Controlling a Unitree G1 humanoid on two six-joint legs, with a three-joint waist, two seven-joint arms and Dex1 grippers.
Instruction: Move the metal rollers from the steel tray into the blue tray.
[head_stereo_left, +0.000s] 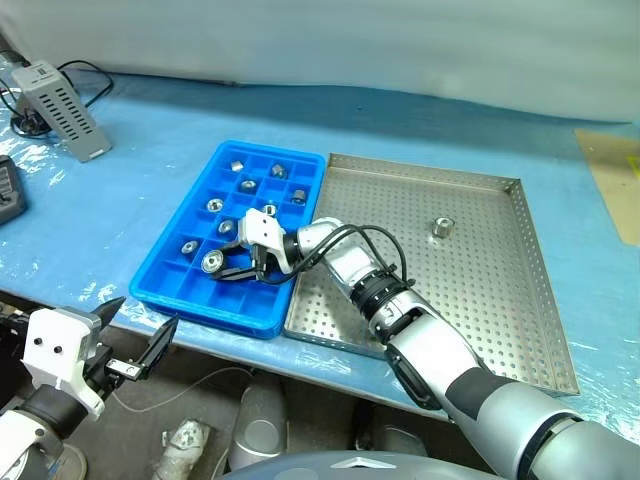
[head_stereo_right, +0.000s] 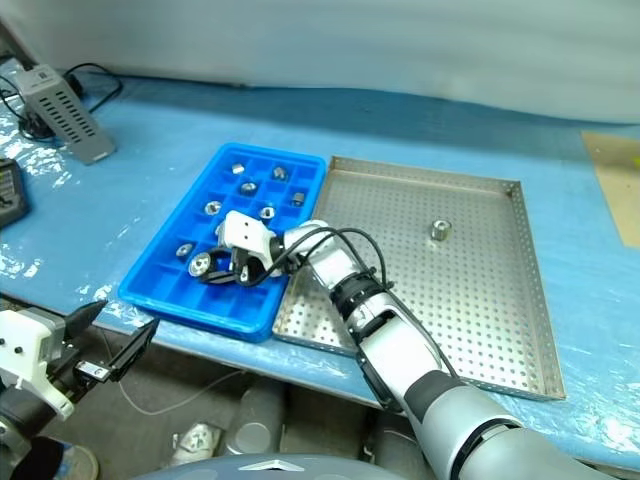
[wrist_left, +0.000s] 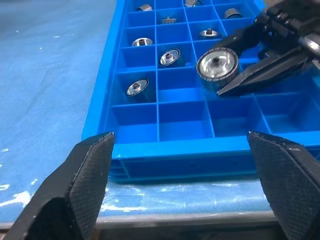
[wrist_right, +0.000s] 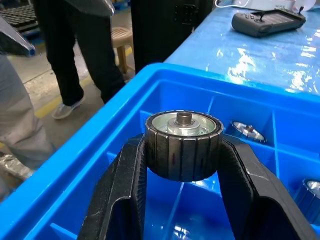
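Pinching a metal roller between its fingers, the right gripper hangs over the blue tray; releasing it crooked could bounce it off a divider. One roller remains beside the blue tray, in the steel tray. The left gripper stands spread near the blue tray's front edge

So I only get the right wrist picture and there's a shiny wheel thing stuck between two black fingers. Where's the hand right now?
Observer: The right hand holds that roller over the near end of the blue tray.
Operator: Are any rollers left in the other tray?
Observer: Yes, one roller stands alone on the steel tray.
Operator: What's the other hand doing?
Observer: The left hand hangs open near the table edge, holding nothing.
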